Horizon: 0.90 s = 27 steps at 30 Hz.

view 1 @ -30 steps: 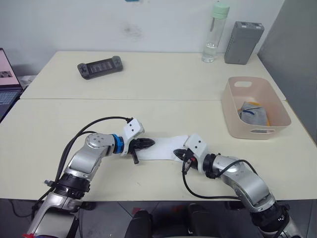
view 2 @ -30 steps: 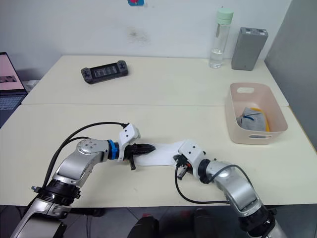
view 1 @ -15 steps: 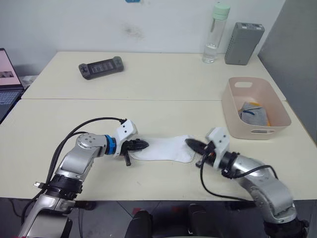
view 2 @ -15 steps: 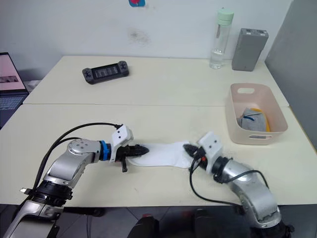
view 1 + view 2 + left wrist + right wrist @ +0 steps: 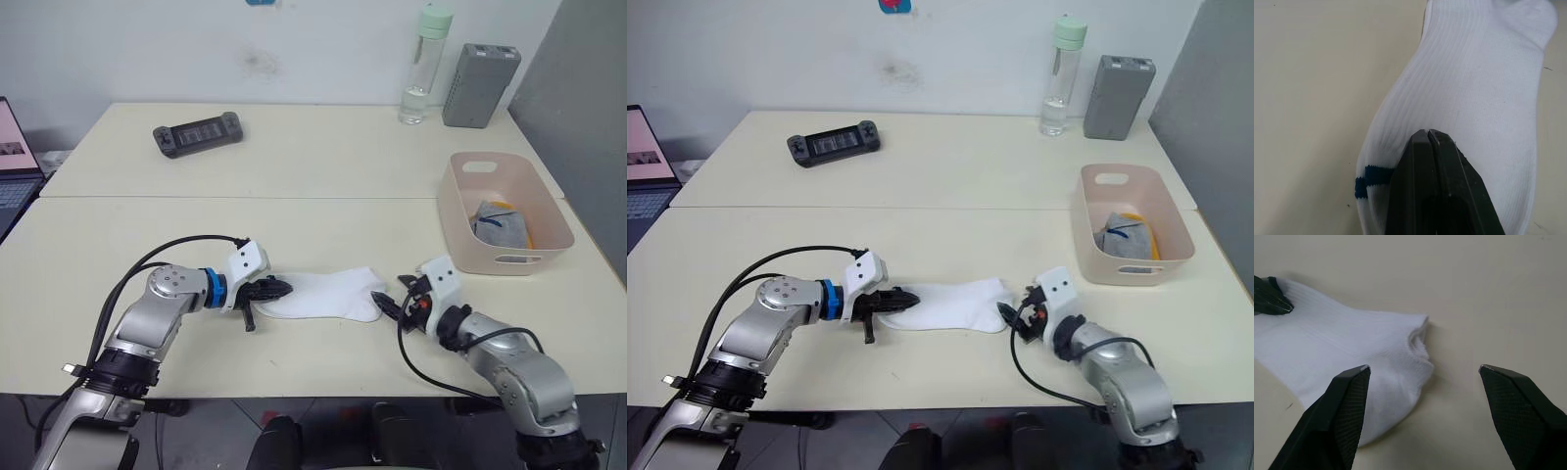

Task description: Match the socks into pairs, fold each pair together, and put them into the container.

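Observation:
A white sock (image 5: pixel 323 294) with a dark blue cuff stripe (image 5: pixel 1365 180) lies stretched flat on the table's near half. My left gripper (image 5: pixel 272 289) is shut on the sock's cuff end, fingertips pressed together (image 5: pixel 1428 133). My right gripper (image 5: pixel 392 300) stands open at the sock's toe end (image 5: pixel 1400 362), its fingers (image 5: pixel 1352 401) spread wide and not touching the fabric. The pale pink container (image 5: pixel 460 235) sits at the right of the table. A grey sock bundle (image 5: pixel 498 223) with a bit of orange beside it lies inside.
A clear bottle with a green cap (image 5: pixel 423 64) and a grey box (image 5: pixel 480 70) stand at the back right. A black handheld game console (image 5: pixel 197 132) lies at the back left. A laptop (image 5: pixel 12 166) shows at the left edge.
My right gripper opened and let go of the sock's toe end, drawing back a little. The sock, pulled out between both grippers earlier, now lies flat. The left gripper shifted slightly left.

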{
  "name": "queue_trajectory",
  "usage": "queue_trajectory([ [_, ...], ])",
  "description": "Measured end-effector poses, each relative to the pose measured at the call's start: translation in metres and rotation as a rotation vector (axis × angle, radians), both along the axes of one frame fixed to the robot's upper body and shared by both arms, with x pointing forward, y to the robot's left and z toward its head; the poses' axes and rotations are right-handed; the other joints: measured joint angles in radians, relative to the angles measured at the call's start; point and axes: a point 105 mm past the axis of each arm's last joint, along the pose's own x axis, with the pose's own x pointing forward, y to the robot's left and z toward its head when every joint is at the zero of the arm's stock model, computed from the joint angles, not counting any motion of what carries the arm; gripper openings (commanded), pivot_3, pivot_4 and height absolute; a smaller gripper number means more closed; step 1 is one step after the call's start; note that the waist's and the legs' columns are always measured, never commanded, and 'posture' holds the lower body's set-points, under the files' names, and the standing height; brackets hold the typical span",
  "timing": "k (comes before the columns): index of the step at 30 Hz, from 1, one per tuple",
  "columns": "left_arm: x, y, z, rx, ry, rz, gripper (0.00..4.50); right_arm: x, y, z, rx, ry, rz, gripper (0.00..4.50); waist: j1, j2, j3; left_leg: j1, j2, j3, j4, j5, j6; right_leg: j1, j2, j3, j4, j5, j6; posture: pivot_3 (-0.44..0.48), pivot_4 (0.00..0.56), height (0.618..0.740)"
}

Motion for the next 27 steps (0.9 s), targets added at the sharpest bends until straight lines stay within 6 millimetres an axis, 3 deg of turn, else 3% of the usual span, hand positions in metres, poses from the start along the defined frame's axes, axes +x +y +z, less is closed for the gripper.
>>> queue_trajectory([
  [3,-0.001,0.001,0.000,-0.002,-0.001,0.002,0.00,0.009,0.004,-0.005,-0.035,0.012,-0.010,3.73,-0.002,0.000,0.000,0.000,0.000,0.000,0.000,0.000,0.000,0.000,0.000,0.000,0.000,0.000,0.000,0.000,0.150,0.740],
  [6,-0.001,0.002,-0.001,-0.001,0.000,0.002,0.00,0.013,0.006,-0.005,-0.077,0.002,0.003,3.13,-0.004,0.000,0.000,0.000,0.000,0.000,0.000,0.000,0.000,0.000,0.000,0.000,0.000,0.000,0.000,0.000,0.150,0.740],
  [14,-0.004,0.004,-0.001,-0.031,0.020,0.007,0.00,0.002,0.025,-0.006,-0.150,-0.044,0.114,0.22,-0.011,0.000,0.000,0.001,0.000,0.000,0.000,0.000,0.000,0.000,0.000,0.000,0.000,0.000,0.000,0.000,0.150,0.740],
  [15,-0.005,0.004,-0.001,-0.042,0.030,0.005,0.00,0.002,0.025,-0.006,-0.148,-0.046,0.117,0.03,-0.011,0.000,0.000,0.000,0.000,0.000,0.000,0.000,0.000,0.000,0.000,0.000,0.000,0.000,0.000,0.000,0.150,0.740],
  [20,-0.010,-0.002,0.002,-0.073,0.068,-0.021,0.00,-0.004,0.019,-0.003,-0.114,-0.031,0.115,0.03,-0.009,0.000,0.000,-0.001,0.000,-0.001,0.000,0.000,0.000,0.000,0.000,0.000,0.000,0.000,0.000,0.000,0.150,0.740],
  [27,-0.008,-0.025,0.016,-0.114,0.051,-0.071,0.00,-0.005,-0.019,0.006,-0.088,0.005,0.046,0.03,0.004,0.000,0.000,-0.002,0.000,-0.001,0.001,0.000,0.000,0.000,0.000,-0.001,0.000,0.000,0.000,0.000,0.150,0.740],
])
